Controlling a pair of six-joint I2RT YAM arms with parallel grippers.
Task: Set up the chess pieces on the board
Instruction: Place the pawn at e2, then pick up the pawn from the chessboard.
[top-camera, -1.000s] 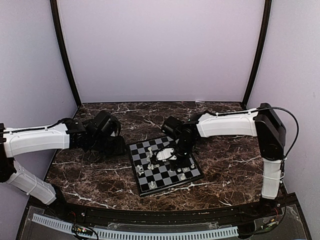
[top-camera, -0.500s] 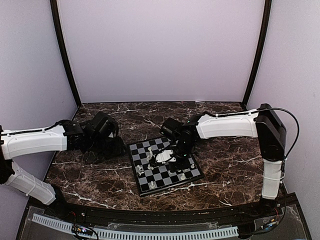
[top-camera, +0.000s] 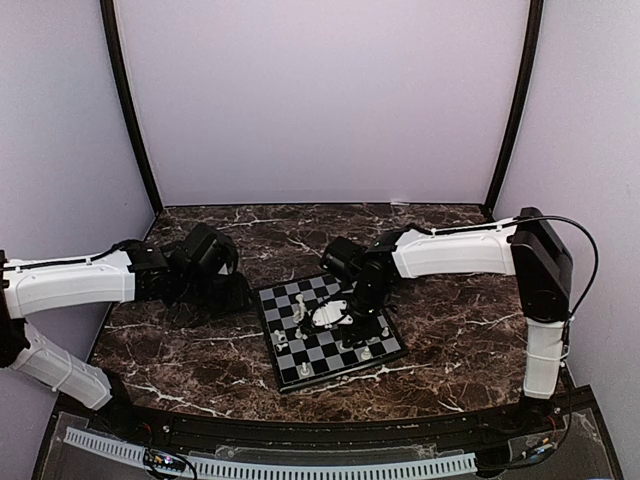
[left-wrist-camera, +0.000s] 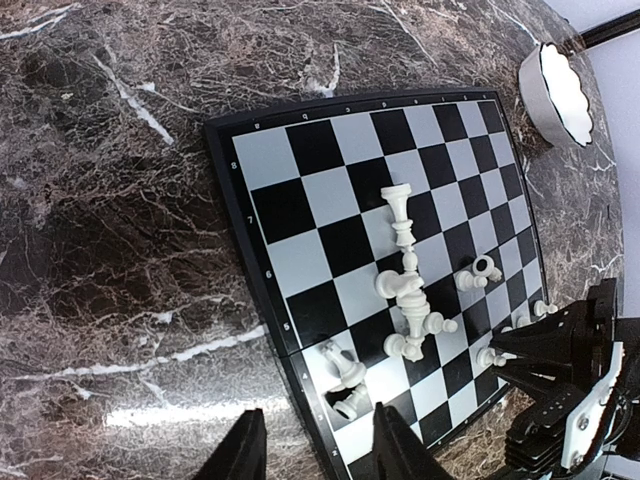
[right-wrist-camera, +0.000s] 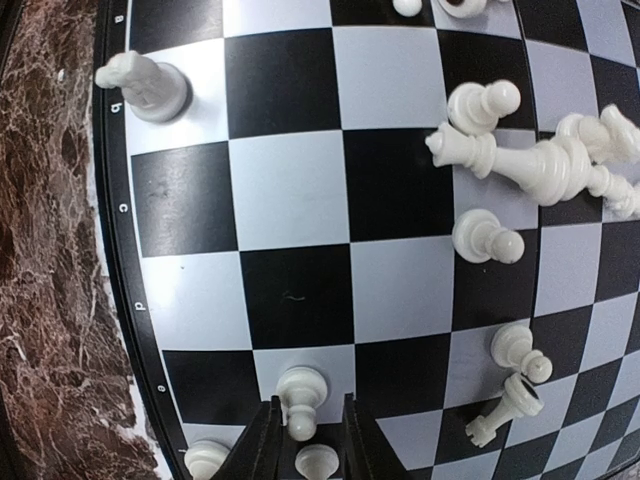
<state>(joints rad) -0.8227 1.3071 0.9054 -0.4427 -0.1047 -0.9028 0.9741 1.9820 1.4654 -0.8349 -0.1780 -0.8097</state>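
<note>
Right tool (right-wrist-camera: 309, 410) sits low over the board (right-wrist-camera: 290, 190), at its lettered edge. Its fingers are a narrow way apart on either side of an upright pawn (right-wrist-camera: 300, 395). A sliver of square shows between the pawn and one finger, so I read it as let go rather than clamped. A second pawn (right-wrist-camera: 317, 462) stands just beside it, right at the board's rim.

Left tool (left-wrist-camera: 320, 455) hangs just off the board's numbered edge over the counter (left-wrist-camera: 120, 200), fingers apart, nothing between them.

Most chess pieces are on the board but not in order. Several lie toppled in a heap (left-wrist-camera: 405, 290) near its middle, and a few more stand or lie scattered around that.

I judge the step in hand to be setting this pawn on its second-row square, with the task well short of done. My next move calls for a straight lift off the pawn, with no sideways drift that would clip it or the second pawn. After that comes a reach to the heap at the board's middle for one piece lying free.
</note>
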